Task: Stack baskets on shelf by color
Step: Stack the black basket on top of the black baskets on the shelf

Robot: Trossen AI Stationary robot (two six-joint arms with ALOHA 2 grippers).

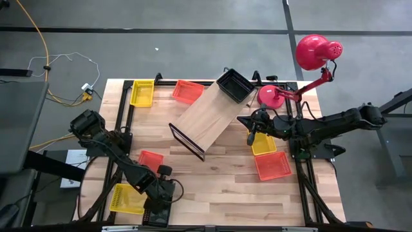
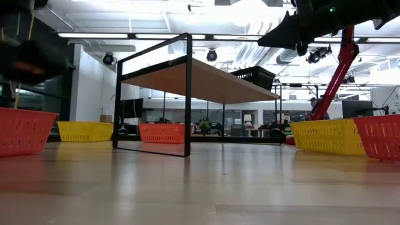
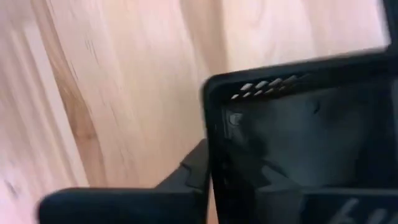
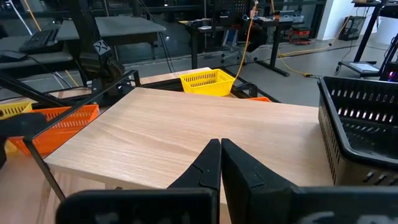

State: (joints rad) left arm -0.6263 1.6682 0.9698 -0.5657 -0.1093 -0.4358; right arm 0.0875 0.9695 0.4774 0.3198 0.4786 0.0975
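High view: shelf [image 1: 207,120] slanted mid-table, 1 black basket [image 1: 235,86] on its far end; left gripper [image 1: 156,207] at near edge over a black basket there, beside a yellow basket [image 1: 127,198]; right gripper [image 1: 253,122] beside shelf.

Left wrist view: black basket [image 3: 311,130] close against fingers; grip unclear.

Right wrist view: fingers [image 4: 239,168] pressed together, empty.

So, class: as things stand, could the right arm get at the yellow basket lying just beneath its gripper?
Probably yes. The right gripper, fingers shut, hangs right over the yellow basket, whose open top is uncovered. The orange basket sits beside it, not on it.
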